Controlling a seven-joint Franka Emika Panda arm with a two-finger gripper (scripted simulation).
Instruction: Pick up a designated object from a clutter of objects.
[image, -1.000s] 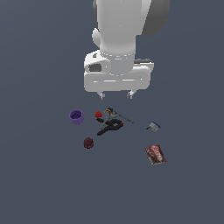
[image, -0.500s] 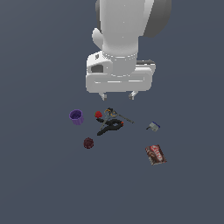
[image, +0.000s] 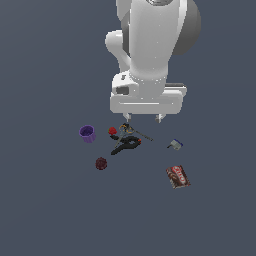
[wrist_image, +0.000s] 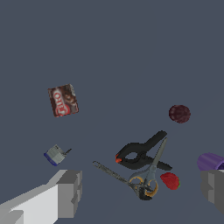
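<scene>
Exterior view first: I see my white arm hanging over a dark grey table (image: 45, 210), its jaws (image: 143, 119) spread apart with nothing between them — two short fingertips poking down just above the middle of the clutter. The designated object (image: 174, 144), a tiny light-grey block with a blue edge, lies on the table toward the exterior view's right of the pile, apart from the jaws. Nearer the camera from it lies a red-brown flat box (image: 178, 176). Under the jaws sits a black-handled clamp (image: 126, 145), touching a pair of scissors (image: 131, 131). A strawberry (image: 113, 131) lies beside them, a purple cup (image: 87, 133) further toward the exterior view's left, and a dark-red ball (image: 101, 163) sits alone, closer to the camera. From the wrist view, the grey block (wrist_image: 55, 154) lies near one grey fingertip (wrist_image: 70, 193).
</scene>
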